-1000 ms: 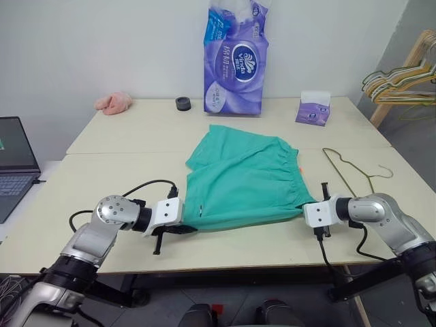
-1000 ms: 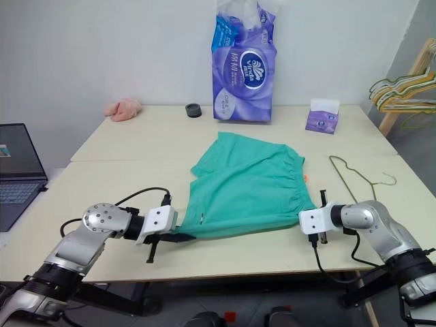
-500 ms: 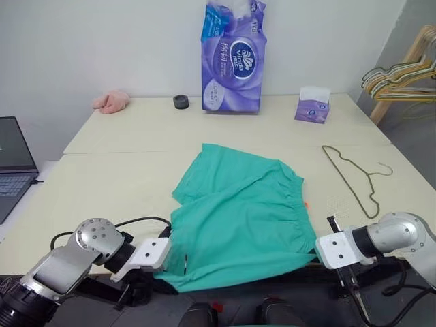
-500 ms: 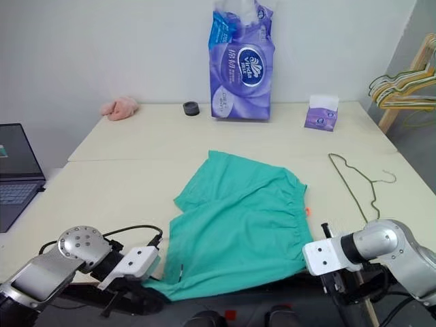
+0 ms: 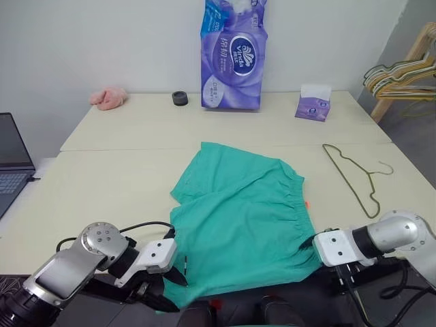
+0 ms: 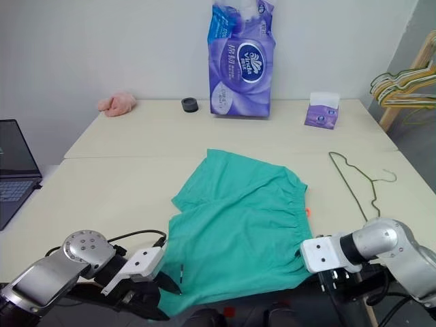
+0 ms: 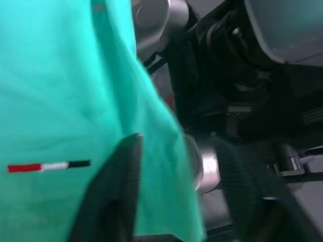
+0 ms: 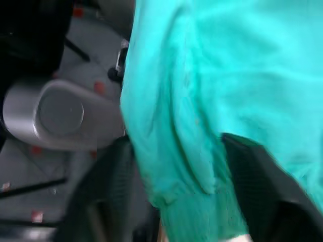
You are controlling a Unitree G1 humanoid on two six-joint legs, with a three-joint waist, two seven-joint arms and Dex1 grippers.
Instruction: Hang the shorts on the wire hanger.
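The teal shorts (image 5: 238, 218) lie flat on the table (image 5: 109, 177), with their near hem hanging over the front edge. To their right, the wire hanger (image 5: 351, 170) rests flat on the table, apart from them. My left gripper (image 5: 176, 272) sits at the shorts' near left corner; in the left wrist view its fingers (image 7: 116, 191) stand wide apart with the fabric's edge loose between them. At the near right corner is my right gripper (image 5: 317, 246), and the right wrist view shows its fingers (image 8: 257, 186) spread open around a fold of fabric.
A purple tissue pack (image 5: 231, 54), a small tissue box (image 5: 313, 105), a black ring (image 5: 180, 98) and a pink cloth (image 5: 107, 99) line the far edge. A laptop (image 5: 10, 157) sits at the left. Bunched hangers (image 5: 402, 71) hang on a wooden rack at far right.
Both grippers dragged the shorts toward the table's near edge until the hem hung over it, then both went from shut on the corners to open.
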